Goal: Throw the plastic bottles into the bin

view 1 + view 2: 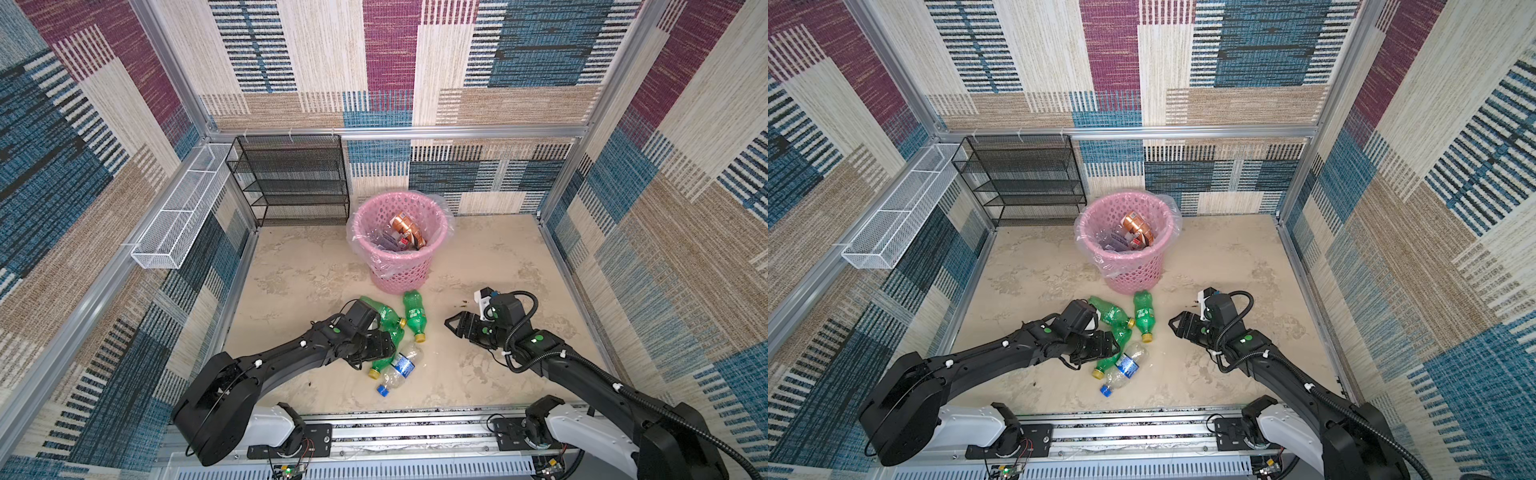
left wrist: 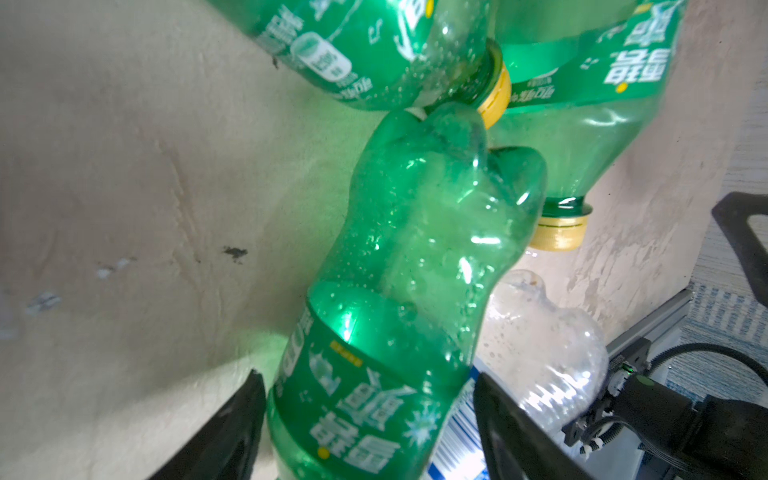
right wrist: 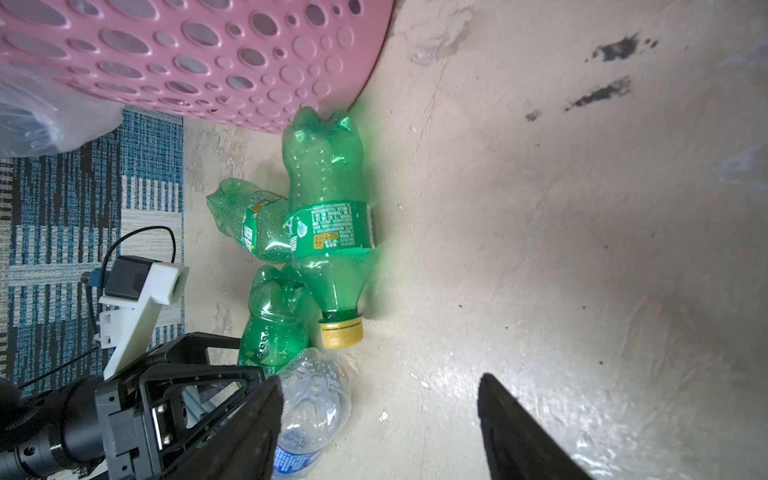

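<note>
left gripper [image 2: 365, 376]: we are straddling the middle green bottle [image 2: 415, 257] at its label, jaws crossing its long axis; we cannot tell whether they are clamping yet | bottle: lying on the floor [image 2: 124, 208], base toward the bin [image 1: 399, 266], cap toward our base | right gripper [image 3: 380, 377]: hanging open, empty, farther off

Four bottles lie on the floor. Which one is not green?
The clear bottle, with blue cap and label, nearest the robot's base; the three green bottles have yellow caps.
</note>
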{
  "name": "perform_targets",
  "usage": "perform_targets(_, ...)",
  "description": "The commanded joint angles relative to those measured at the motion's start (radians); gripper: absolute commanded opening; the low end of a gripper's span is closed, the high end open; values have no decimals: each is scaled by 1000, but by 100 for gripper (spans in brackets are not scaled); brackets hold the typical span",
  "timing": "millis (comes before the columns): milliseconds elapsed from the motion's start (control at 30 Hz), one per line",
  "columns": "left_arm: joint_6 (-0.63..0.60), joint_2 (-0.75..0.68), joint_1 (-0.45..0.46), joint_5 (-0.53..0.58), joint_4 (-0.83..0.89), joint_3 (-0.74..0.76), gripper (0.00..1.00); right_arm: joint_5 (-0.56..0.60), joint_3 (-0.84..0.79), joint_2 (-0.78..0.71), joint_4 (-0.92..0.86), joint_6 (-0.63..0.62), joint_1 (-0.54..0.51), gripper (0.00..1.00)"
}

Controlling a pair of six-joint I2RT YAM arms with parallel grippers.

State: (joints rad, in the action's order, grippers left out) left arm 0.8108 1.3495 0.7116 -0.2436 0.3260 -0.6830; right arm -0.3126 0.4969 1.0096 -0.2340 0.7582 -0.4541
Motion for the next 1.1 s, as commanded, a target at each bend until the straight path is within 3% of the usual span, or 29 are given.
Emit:
perform_targets(0,-4,7,2,-20,-31,-8,78,2,1,1,17,1,0,75)
perform_targets(433,-19,15,0,-17,-7,-13,68,1,1,11,24,-2,-1,74)
perform_targets(900,-28,-76,0,7,68,17,61,-8,19,46,40,-9,-1,73)
perform_targets(1067,-32,-84,0,22,77,37,70,-15,22,62,51,-11,-1,73)
